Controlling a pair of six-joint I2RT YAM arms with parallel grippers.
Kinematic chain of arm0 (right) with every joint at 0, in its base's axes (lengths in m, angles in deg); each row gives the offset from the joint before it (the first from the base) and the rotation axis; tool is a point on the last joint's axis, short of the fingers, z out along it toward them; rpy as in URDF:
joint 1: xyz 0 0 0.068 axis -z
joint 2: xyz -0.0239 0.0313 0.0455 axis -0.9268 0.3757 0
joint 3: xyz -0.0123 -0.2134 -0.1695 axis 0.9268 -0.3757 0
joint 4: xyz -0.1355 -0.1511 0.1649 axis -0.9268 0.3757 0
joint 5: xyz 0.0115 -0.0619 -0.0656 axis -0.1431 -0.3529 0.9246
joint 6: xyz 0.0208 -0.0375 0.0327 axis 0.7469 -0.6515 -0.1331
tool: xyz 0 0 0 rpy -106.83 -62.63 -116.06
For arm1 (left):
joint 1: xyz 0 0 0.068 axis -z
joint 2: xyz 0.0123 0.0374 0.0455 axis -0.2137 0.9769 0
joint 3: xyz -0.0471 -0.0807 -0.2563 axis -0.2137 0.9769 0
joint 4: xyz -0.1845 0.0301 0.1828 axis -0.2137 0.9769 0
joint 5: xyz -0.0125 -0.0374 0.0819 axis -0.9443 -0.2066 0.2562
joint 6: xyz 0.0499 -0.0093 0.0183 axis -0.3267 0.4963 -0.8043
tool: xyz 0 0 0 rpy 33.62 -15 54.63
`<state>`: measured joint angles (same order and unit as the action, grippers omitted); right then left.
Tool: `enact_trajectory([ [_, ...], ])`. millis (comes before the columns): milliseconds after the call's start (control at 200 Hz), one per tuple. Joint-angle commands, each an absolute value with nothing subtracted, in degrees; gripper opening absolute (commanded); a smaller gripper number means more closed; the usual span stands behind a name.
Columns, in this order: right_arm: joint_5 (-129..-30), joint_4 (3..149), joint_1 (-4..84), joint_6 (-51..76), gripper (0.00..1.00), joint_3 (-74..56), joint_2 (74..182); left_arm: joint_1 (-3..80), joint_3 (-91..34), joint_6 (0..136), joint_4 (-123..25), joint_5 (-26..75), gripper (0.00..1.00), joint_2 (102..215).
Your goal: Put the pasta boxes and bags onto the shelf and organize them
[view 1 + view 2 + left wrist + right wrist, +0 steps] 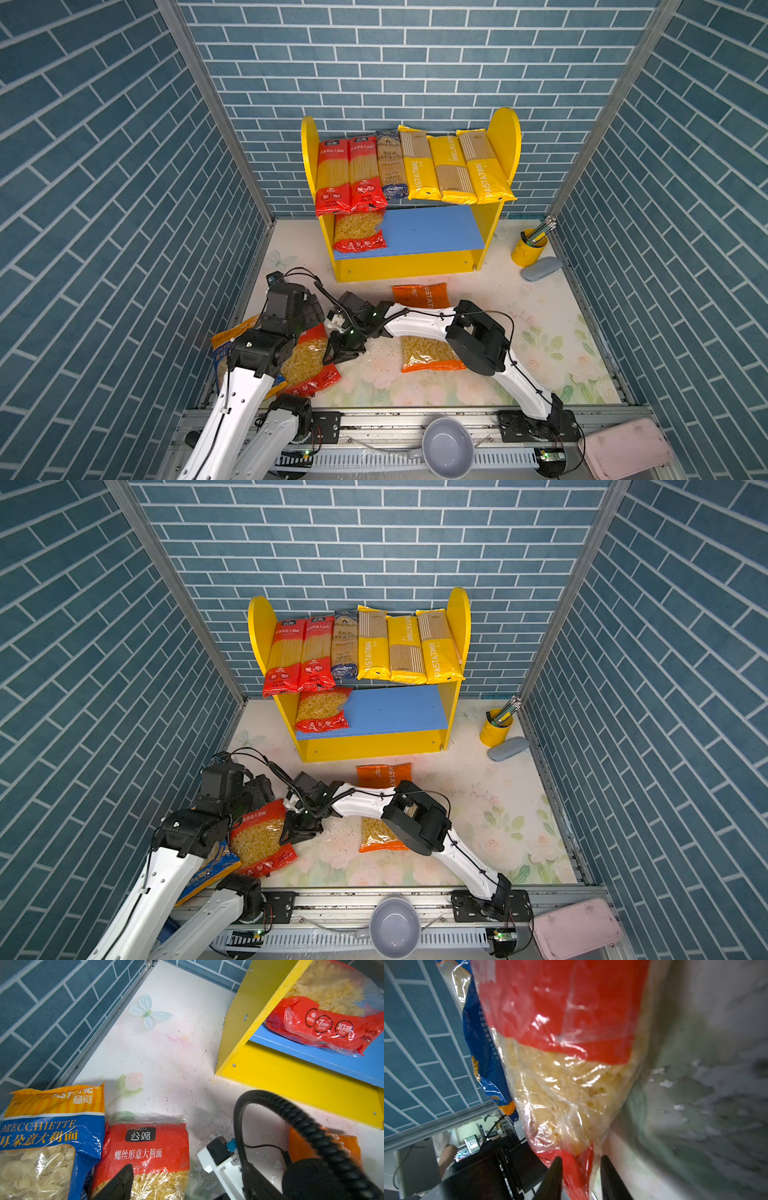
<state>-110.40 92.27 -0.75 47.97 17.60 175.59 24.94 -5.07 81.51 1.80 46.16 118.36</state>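
Note:
The shelf [505, 141] at the back carries several spaghetti packs [415, 166] on its upper board, and a red short-pasta bag [359, 232] lies on the blue board [432, 228]. At the front left lies another red pasta bag [305, 361] [149, 1147], overlapping a blue-orange bag [220, 353] [41, 1136]. My right gripper [337, 356] [581, 1178] reaches across and is closing on the red bag's edge. My left gripper [313, 316] hovers open over that bag's top end; both fingers show. An orange bag [419, 295] lies partly under my right arm.
A yellow pen cup [528, 249] and a grey case [540, 268] stand at the back right. A grey bowl [446, 446] and a pink box [627, 449] sit on the front rail. Blue brick walls close in the left, back and right.

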Motion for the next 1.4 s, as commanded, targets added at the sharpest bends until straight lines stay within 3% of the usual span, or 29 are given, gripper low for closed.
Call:
enact_trajectory([
  [0,-113.24,91.64,-1.24,49.84,0.24,21.24,177.28,24.56,-6.48,81.19,2.33,45.04,0.83,117.84],
  [265,-109.71,95.11,0.04,45.69,0.0,20.48,173.33,24.56,-5.71,83.34,0.88,41.85,0.83,117.16],
  [745,-105.04,96.24,10.61,40.46,0.0,-0.33,153.28,24.64,-3.01,88.29,-5.84,33.47,0.82,117.19],
  [980,-100.04,100.7,17.62,38.6,0.0,-14.39,137.43,25.92,1.23,90.89,-10.8,29.01,0.82,117.23],
  [1210,-90.99,102.59,20.33,42.51,0.0,-26.99,122.89,35.72,7.35,94.15,-17.16,29.85,0.79,118.62],
  [1395,-93.27,93.24,23.86,46.85,0.0,-36.24,120.14,46.15,11.93,97.96,-25.15,33.45,0.78,125.25],
])
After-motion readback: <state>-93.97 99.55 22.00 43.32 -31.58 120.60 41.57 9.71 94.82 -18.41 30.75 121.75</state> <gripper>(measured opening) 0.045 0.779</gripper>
